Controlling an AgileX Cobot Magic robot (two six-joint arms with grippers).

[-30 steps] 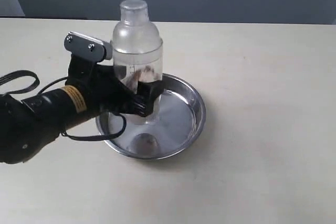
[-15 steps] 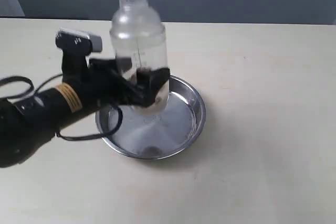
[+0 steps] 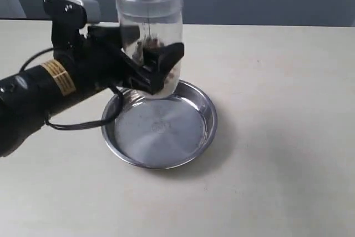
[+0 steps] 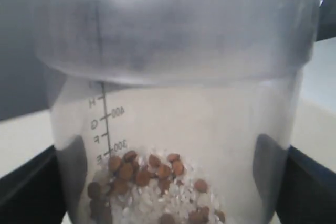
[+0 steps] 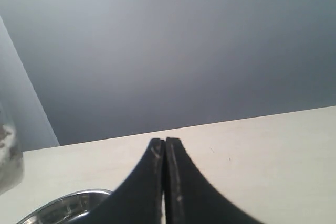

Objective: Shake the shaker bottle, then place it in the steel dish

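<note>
Tabletop (image 3: 277, 137); left gripper (image 3: 158, 70) around shaker bottle (image 3: 148, 4)

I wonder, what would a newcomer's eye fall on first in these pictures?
Most likely the clear shaker bottle, held roughly upright in the left gripper near the middle of the exterior view, with white grains and brown pieces at its bottom. Just below it, the shiny steel dish sits empty on the pale table. The right gripper is shut and holds nothing.

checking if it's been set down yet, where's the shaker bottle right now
In the exterior view the shaker bottle is left of centre, gripped by the left gripper and held above the far side of the steel dish.
</note>
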